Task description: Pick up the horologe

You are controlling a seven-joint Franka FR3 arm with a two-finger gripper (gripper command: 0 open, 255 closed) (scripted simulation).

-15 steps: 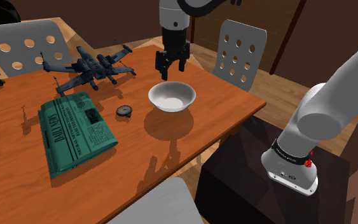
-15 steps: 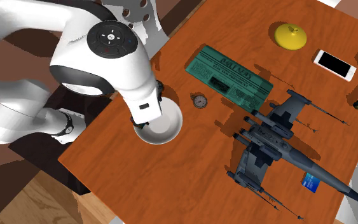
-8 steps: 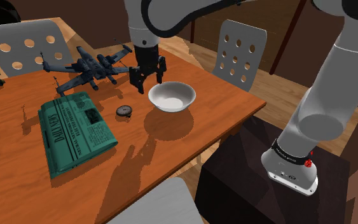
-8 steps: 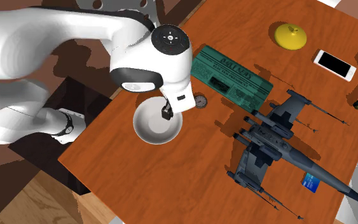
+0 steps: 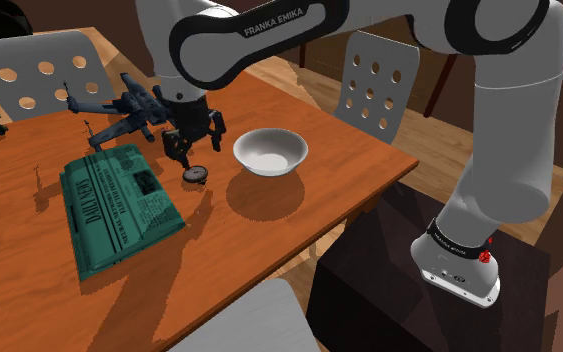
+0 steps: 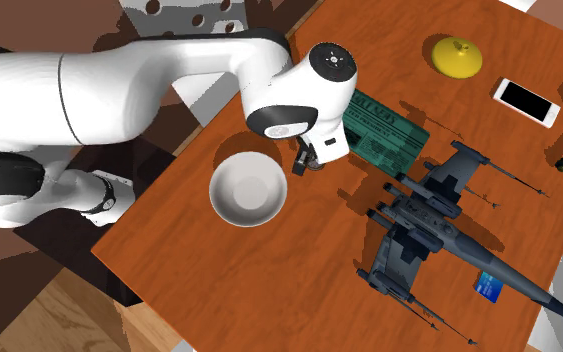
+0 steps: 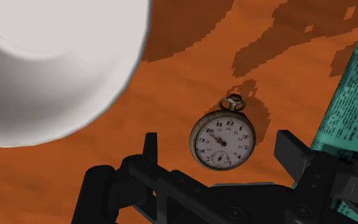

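Wrist view has the gripper (image 7: 219, 145) spread wide over the pocket watch (image 7: 223, 140), probably light, thin, slick and glass-fronted, so I'd pinch its rim gently

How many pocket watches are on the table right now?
1. The pocket watch lies on the table between the white bowl and the green newspaper, just under the open gripper. The arm may hide others.

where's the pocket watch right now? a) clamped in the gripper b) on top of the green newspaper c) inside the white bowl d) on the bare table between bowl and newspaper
d: the pocket watch lies on the bare table between the white bowl and the green newspaper, and the open gripper does not touch it.
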